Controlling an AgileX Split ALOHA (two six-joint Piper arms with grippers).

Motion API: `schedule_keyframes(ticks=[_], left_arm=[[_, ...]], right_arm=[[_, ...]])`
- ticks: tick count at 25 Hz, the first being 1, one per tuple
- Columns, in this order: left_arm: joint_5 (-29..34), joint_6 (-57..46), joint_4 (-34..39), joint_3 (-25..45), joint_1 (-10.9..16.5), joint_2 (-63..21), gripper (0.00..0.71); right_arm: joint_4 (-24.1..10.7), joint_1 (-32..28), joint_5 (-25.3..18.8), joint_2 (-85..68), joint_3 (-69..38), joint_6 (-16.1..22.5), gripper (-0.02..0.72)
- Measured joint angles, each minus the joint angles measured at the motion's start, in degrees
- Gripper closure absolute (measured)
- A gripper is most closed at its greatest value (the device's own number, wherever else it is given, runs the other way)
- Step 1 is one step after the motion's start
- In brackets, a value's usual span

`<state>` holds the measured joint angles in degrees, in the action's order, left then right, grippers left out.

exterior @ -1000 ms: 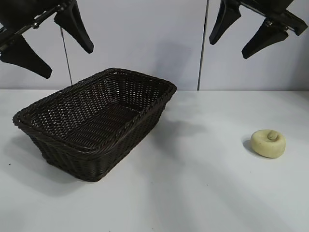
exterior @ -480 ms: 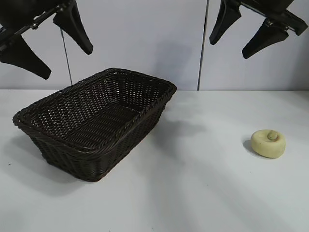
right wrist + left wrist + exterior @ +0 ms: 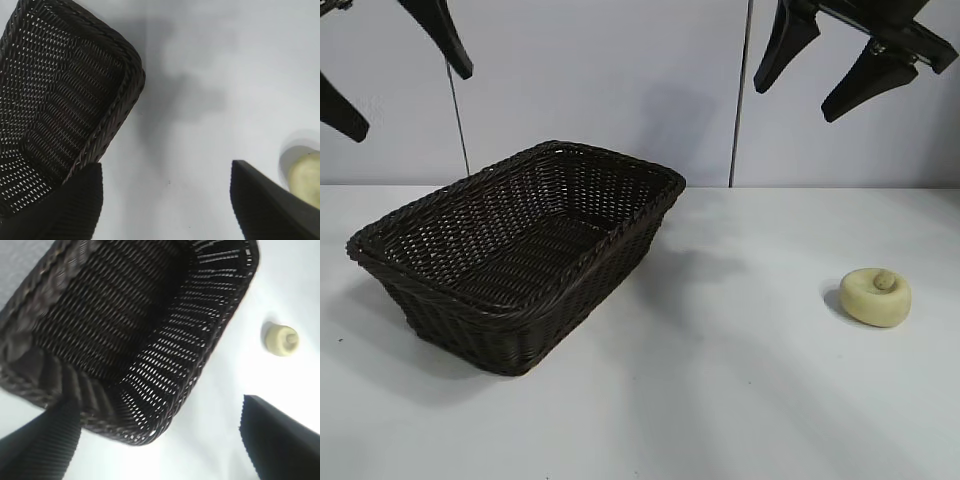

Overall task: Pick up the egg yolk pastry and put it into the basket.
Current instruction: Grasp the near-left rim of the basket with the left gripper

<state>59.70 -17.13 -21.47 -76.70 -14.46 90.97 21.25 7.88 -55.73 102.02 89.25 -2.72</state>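
The egg yolk pastry (image 3: pixel 875 296), a pale yellow flattened lump with a small knob, lies on the white table at the right. It also shows in the left wrist view (image 3: pixel 281 339) and partly in the right wrist view (image 3: pixel 306 177). The dark woven basket (image 3: pixel 610 238) stands at the left and looks empty; it shows in the left wrist view (image 3: pixel 210 345) and the right wrist view (image 3: pixel 112 120). My left gripper (image 3: pixel 405 85) hangs open high above the basket's left end. My right gripper (image 3: pixel 797 85) hangs open high above the table, up and left of the pastry.
The white table (image 3: pixel 720 380) spreads between basket and pastry. A grey wall with a thin vertical seam (image 3: pixel 742 110) stands behind.
My left gripper has risen, its fingers now nearly out of the top of the exterior view. The right gripper, basket and pastry have not moved.
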Motion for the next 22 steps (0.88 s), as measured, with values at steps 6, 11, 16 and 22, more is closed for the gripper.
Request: schedule_keyframes(ticks=[6, 11, 16, 22], left_arm=[[-0.4, -10.8, 4.7, 5.4, -3.3, -2.8, 0.082], [-3.4, -19.0, 6.6, 11.3, -3.4, -4.8, 0.082], [-8.9, -27.5, 7.0, 17.1, -3.4, -4.8, 0.082], [-13.8, -32.6, 7.2, 19.5, -3.4, -4.8, 0.082]], right_arm=[[-0.1, 0.0, 0.0, 0.0, 0.0, 0.0, 0.185], [-0.2, 0.0, -0.1, 0.0, 0.0, 0.0, 0.185], [-0.2, 0.0, -0.1, 0.0, 0.0, 0.0, 0.185], [-0.2, 0.0, -0.1, 0.0, 0.0, 0.0, 0.185]])
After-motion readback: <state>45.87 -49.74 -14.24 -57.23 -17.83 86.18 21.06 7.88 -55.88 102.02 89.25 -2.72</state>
